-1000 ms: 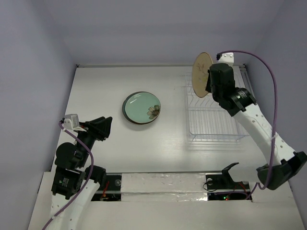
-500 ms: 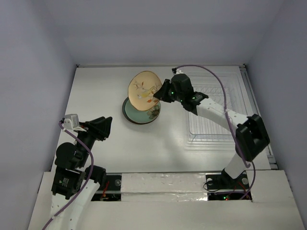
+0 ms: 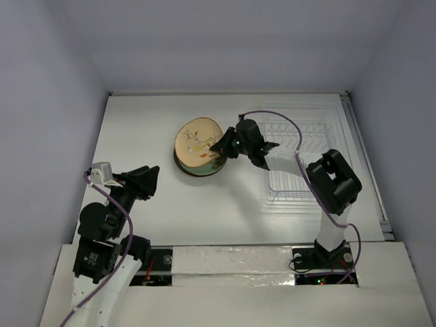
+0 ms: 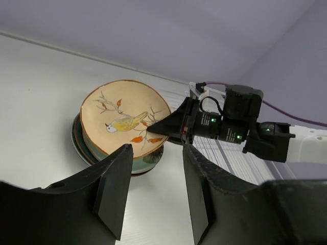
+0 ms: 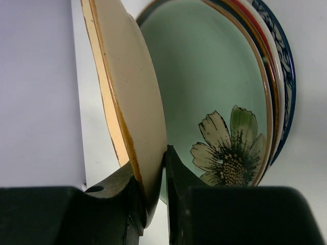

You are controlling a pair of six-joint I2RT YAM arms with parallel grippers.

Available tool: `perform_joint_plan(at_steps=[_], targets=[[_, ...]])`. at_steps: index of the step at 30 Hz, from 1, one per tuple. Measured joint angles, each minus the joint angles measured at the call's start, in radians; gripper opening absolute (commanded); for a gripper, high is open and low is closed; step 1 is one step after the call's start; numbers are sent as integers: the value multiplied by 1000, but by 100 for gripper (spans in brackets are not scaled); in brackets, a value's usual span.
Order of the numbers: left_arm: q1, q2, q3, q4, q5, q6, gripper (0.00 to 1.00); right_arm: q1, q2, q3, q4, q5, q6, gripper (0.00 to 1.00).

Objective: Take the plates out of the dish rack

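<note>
My right gripper [image 3: 219, 146] is shut on the rim of the tan plate [image 3: 196, 141], which has a bird motif. It holds the plate tilted over a stack of plates [image 3: 201, 170] on the table, left of the dish rack [image 3: 286, 184]. In the right wrist view the fingers [image 5: 176, 168] pinch the tan plate [image 5: 130, 102], with the mint green plate [image 5: 214, 76] and its flower right below on top of the stack. No plates show in the rack. My left gripper [image 3: 146, 180] is open and empty near the table's left front, facing the stack [image 4: 84, 148] and the tan plate [image 4: 120, 115].
The white wire rack [image 4: 230, 158] stands at the right of the table, under my right arm. A purple cable loops above that arm. Walls close in the table at the back and both sides.
My right gripper has carried the tan plate from above the rack leftward to the stack and lowered it to a flatter tilt. The left arm has not moved.
</note>
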Motion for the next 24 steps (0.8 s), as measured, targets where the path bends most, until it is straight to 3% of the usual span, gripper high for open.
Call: perform_joint_plan(at_steps=[4, 9, 14, 20, 24], targets=[[0, 0, 0, 0, 0, 0, 40, 2, 24, -24, 15, -19, 13, 21], [0, 0, 0, 0, 0, 0, 40, 2, 29, -37, 66, -26, 26, 39], [0, 0, 0, 0, 0, 0, 40, 14, 29, -41, 63, -26, -1, 72], [0, 0, 0, 0, 0, 0, 40, 38, 7, -41, 17, -12, -59, 98], [0, 0, 0, 0, 0, 0, 41, 56, -35, -41, -45, 7, -103, 100]])
